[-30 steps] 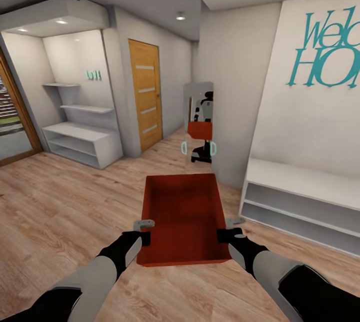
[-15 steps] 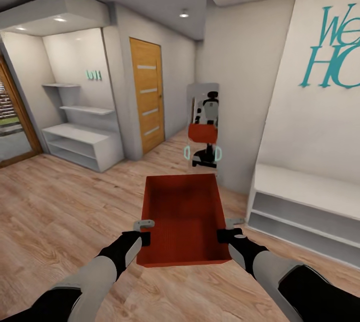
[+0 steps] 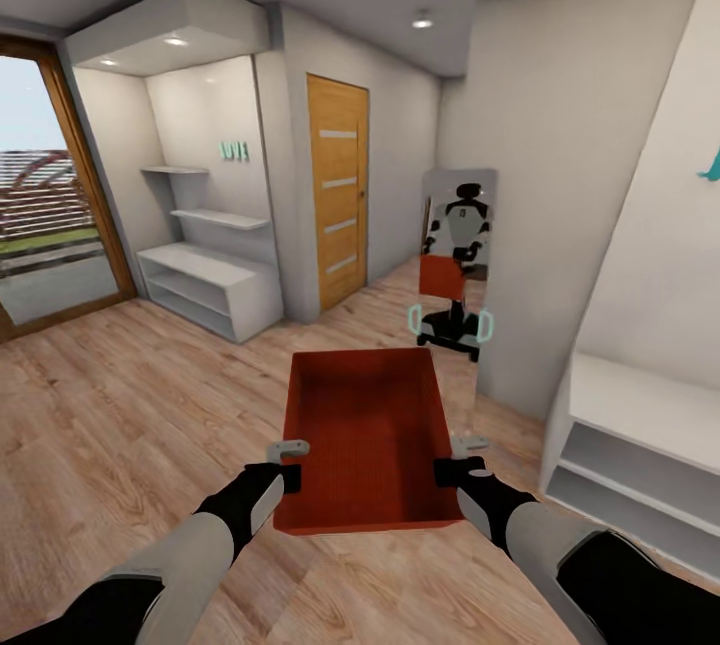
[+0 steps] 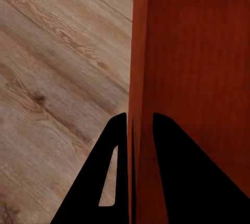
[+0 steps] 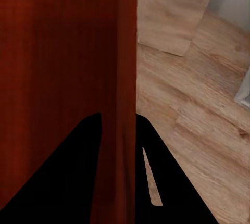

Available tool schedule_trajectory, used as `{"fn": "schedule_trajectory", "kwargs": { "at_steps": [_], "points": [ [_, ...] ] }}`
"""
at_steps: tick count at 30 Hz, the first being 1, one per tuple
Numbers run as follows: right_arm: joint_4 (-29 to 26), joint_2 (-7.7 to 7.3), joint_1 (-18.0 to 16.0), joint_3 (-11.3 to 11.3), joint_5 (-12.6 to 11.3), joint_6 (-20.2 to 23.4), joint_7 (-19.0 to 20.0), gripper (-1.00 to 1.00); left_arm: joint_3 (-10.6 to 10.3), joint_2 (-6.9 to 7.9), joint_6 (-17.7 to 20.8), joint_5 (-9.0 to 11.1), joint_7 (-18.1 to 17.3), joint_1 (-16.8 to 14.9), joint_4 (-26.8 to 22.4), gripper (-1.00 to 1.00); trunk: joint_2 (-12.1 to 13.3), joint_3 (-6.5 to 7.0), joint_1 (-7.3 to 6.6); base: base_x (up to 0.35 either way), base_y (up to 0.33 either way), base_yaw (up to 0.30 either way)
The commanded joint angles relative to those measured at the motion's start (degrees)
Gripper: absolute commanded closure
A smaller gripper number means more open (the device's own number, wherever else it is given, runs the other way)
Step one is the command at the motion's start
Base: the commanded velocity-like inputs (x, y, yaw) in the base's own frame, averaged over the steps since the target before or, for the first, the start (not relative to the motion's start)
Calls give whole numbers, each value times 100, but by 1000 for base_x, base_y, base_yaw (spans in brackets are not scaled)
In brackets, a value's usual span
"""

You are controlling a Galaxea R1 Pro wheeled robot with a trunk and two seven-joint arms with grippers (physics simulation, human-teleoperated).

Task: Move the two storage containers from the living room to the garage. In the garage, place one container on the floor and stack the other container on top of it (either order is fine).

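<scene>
Gripping the bin (image 3: pixel 365 445) by its side walls, left pincer (image 3: pixel 290 465) and right pincer (image 3: pixel 452 460) show their inner fingers inside the bin.

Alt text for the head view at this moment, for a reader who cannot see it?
An open orange-red storage container is carried between the left pincer and right pincer, each clamped on a side wall, above a light wood plank floor. Ahead stand a wooden door, white shelves and a mirror reflecting the robot.

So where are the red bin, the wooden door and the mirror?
storage container (image 3: pixel 365 435): head view, inside bottom.
wooden door (image 3: pixel 338 187): head view, middle of the panel.
mirror (image 3: pixel 458 265): head view, glass showing the robot's reflection.
</scene>
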Motion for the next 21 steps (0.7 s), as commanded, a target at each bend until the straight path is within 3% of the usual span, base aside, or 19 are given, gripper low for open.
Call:
{"fn": "schedule_trajectory", "kwargs": {
  "at_steps": [1,21],
  "points": [
    [152,-1,-8,-105,-107,-30,-26,100,-21,23,14,-170,76,-2,-31,100,-13,-12,7,328,0,259],
    [152,-1,-6,-105,-107,-30,-26,100,-21,23,16,-170,76,-4,-31,100,-13,-12,7,328,0,259]
  ]
}}
